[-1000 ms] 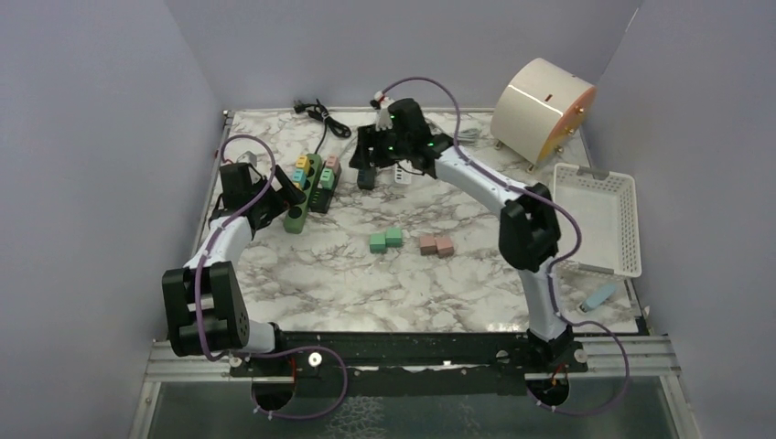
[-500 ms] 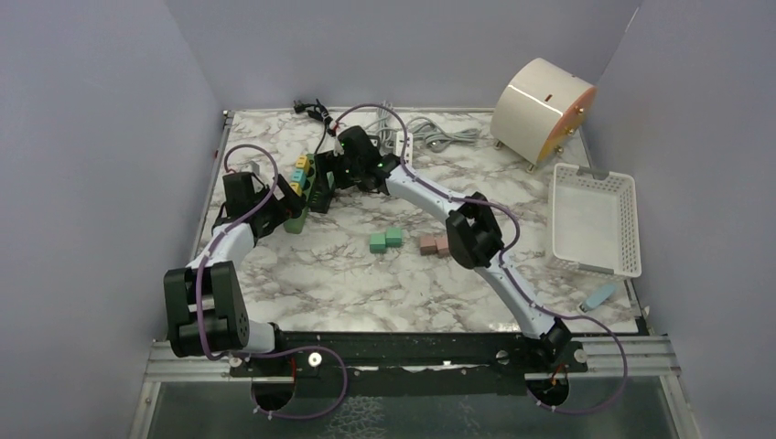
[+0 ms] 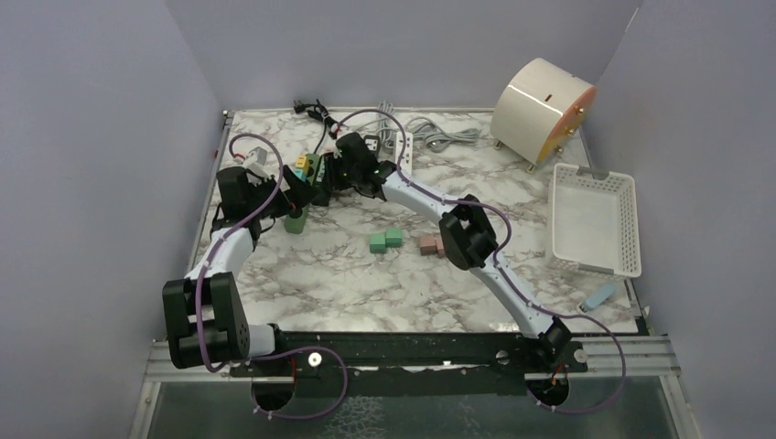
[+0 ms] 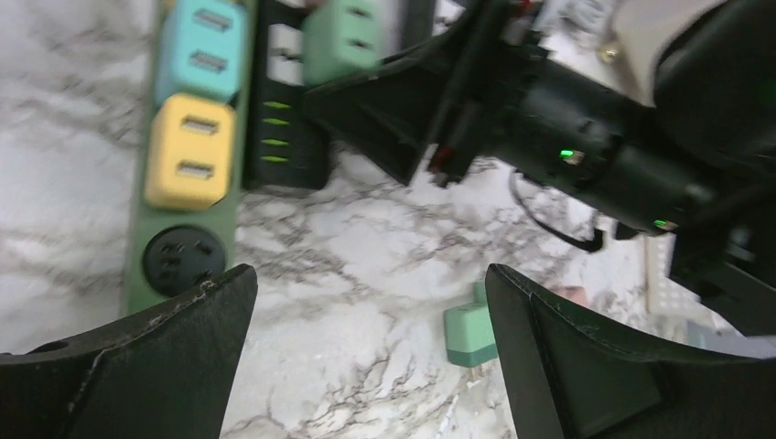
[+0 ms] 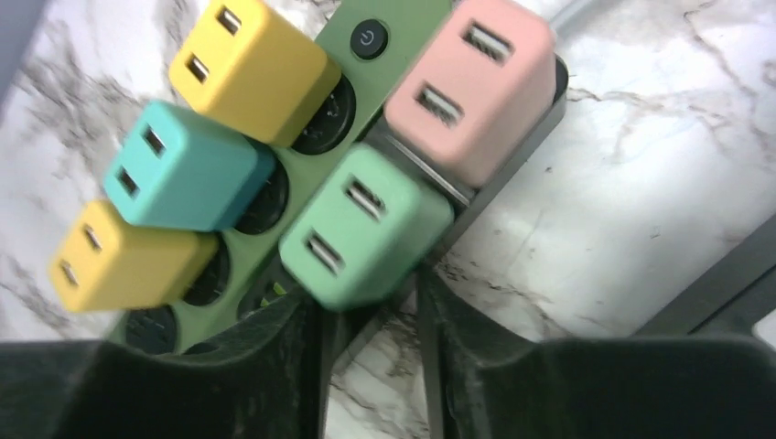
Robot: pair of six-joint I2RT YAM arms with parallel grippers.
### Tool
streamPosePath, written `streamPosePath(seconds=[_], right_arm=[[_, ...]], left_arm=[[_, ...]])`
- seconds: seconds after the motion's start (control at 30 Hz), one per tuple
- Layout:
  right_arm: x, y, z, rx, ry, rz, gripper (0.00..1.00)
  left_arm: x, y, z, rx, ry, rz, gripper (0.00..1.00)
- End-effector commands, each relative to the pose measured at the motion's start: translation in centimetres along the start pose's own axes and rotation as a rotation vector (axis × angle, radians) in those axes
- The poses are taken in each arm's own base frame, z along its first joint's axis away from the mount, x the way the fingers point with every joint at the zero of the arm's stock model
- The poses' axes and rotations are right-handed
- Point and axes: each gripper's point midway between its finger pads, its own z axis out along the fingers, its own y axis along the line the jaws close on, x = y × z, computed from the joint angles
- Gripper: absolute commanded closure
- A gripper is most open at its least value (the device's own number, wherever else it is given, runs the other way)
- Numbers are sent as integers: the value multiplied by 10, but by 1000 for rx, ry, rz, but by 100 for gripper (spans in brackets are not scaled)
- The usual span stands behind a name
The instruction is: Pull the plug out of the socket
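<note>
A black power strip (image 5: 546, 110) lies beside a green power strip (image 5: 395, 20). The black one carries a pink plug (image 5: 471, 87) and a green plug (image 5: 366, 229). The green strip holds two yellow plugs and a cyan plug (image 5: 183, 169). My right gripper (image 5: 371, 315) is just below the green plug, its jaws a narrow gap apart with marble showing between them. My left gripper (image 4: 369, 274) is wide open and empty over bare marble next to the green strip's empty socket (image 4: 181, 259). In the top view both grippers, right (image 3: 328, 176) and left (image 3: 291, 187), meet at the strips.
Loose green plugs (image 3: 385, 240) and pink plugs (image 3: 436, 245) lie mid-table. A white power strip (image 3: 403, 146) with a grey cable is at the back. A round cream drum (image 3: 542, 108) and a white basket (image 3: 595, 219) stand on the right, a small blue object (image 3: 599, 295) near the right front.
My right arm has swung left from the white strip to the black strip and closed in on the green plug. My left gripper has shifted slightly up beside the green strip.
</note>
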Motion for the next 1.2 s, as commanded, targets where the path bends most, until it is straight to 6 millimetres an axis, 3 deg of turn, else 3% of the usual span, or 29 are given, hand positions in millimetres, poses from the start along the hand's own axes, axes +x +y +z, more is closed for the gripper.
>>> streamPosePath(seconds=[0.0,0.1,0.37,0.4,0.47,0.5,0.6,0.77,0.93,1.03,1.17], right_arm=[[-17,1,9,16,-86,23,73],[-25,4,4,8,-104,17,97],[-36,7,-38,-5,-134,-17,99],[-36,6,-42,-3,-141,-19,90],[-39,6,-48,-5,-158,-34,59],[-42,7,-50,-7,-166,-38,49],[-53,10,-51,-7,-196,-48,35],[-70,11,-38,1,-237,-57,24],[-73,10,-12,-14,-279,-48,16],[-70,7,3,-19,-297,-37,13],[-62,1,17,-6,-307,-13,14]], left_arm=[[-36,-69,-10,360,-64,183,2],[-43,-99,-17,530,-25,221,1],[-26,-161,-38,909,166,325,1],[-27,-165,-38,918,163,341,1],[-37,-168,-36,906,139,344,1],[-44,-171,-35,898,123,343,1],[-65,-178,-31,880,81,343,1],[-96,-183,-15,857,39,318,1],[-101,-182,-8,862,53,291,1],[-103,-187,-16,874,65,278,1],[-121,-199,-43,876,-72,460,1]])
